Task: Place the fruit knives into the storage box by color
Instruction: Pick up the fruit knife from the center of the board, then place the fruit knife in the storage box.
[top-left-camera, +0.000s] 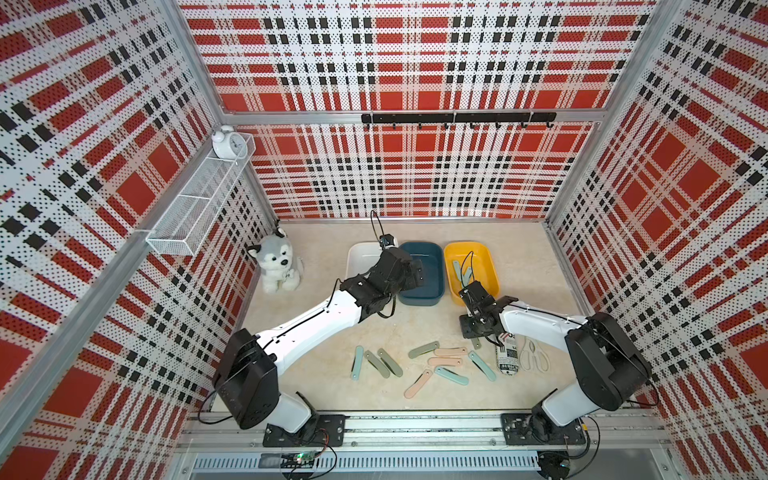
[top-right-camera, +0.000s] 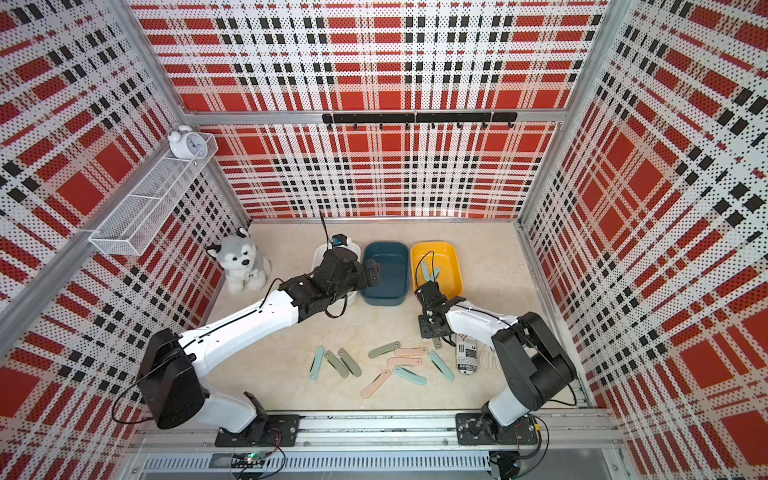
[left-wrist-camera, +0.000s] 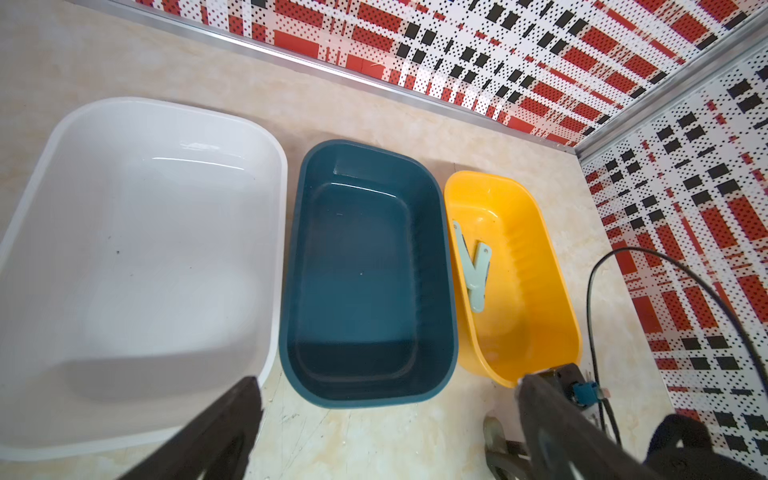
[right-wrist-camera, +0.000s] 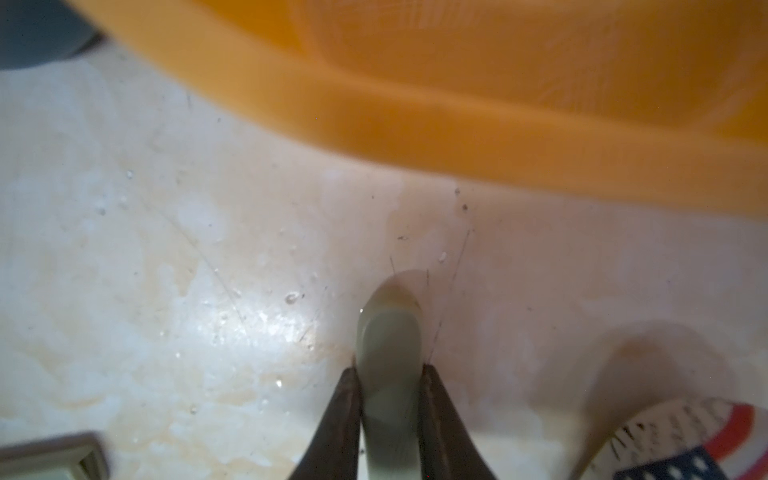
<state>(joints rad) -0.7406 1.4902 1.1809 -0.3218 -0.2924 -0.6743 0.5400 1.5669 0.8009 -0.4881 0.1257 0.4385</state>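
We see the right gripper (right-wrist-camera: 388, 370) clamped on one grey-green knife (right-wrist-camera: 390, 345) beside the yellow box (right-wrist-camera: 457, 124); two teal knives (left-wrist-camera: 473, 266) lie in that box; loose on the table (top-left-camera: 332, 395) we count three pink knives (top-left-camera: 450, 352), three teal ones (top-left-camera: 356, 363), three grey-green ones (top-left-camera: 390, 361); the pouch (top-left-camera: 508, 357) reads "SUBSC"; the left gripper (left-wrist-camera: 387, 379) gapes wide, empty, above the blue box (left-wrist-camera: 299, 166).

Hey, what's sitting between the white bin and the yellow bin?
The dark blue bin, side by side with both; the left wrist view shows it empty.
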